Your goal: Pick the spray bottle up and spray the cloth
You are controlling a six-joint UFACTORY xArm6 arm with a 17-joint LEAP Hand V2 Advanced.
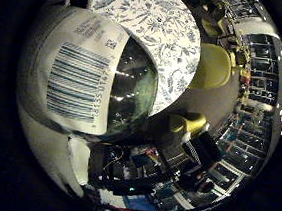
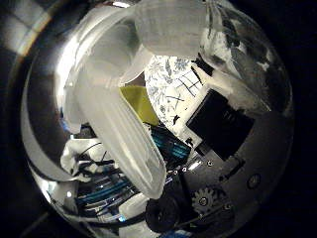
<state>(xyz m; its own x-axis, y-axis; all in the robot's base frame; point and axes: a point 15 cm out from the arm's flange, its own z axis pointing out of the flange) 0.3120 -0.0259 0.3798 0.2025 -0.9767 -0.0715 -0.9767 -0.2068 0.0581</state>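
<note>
The spray bottle [image 1: 84,75] fills much of the right little finger side palm view, close against the palm, with a white barcode label on its shiny body. The right thumb side palm view shows its translucent white spray head and trigger [image 2: 119,124]. My right hand [image 2: 233,109] has white and black fingers curled in against the bottle. The cloth [image 1: 154,21], white with a dark leafy pattern, lies just beyond the bottle. It also shows past the spray head in the right thumb side palm view [image 2: 173,84].
A yellow chair [image 1: 213,67] stands beside the cloth and a second one [image 1: 184,123] is nearer. Shelves and room clutter [image 1: 251,106] lie beyond them. A yellow surface [image 2: 139,104] shows beside the cloth.
</note>
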